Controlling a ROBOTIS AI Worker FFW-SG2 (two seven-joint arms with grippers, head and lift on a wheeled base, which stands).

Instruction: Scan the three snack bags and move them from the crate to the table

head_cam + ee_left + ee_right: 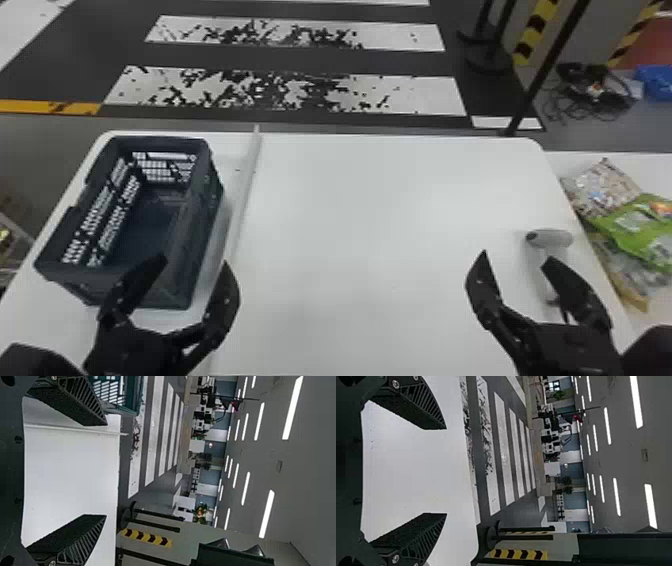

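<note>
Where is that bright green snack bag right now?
In the head view, the green bag lies at the right, past the right edge of the main table, next to a pale patterned bag.

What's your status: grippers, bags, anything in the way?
Left gripper open near crate; right gripper open. Snack bags lie right of the table. Scanner near right gripper, possible bump risk.

The left hand (195, 260) is held open by the near end of the crate (212, 200), its fingers spread apart; the right hand (514, 255) is held likewise, well to the crate's right.
</note>
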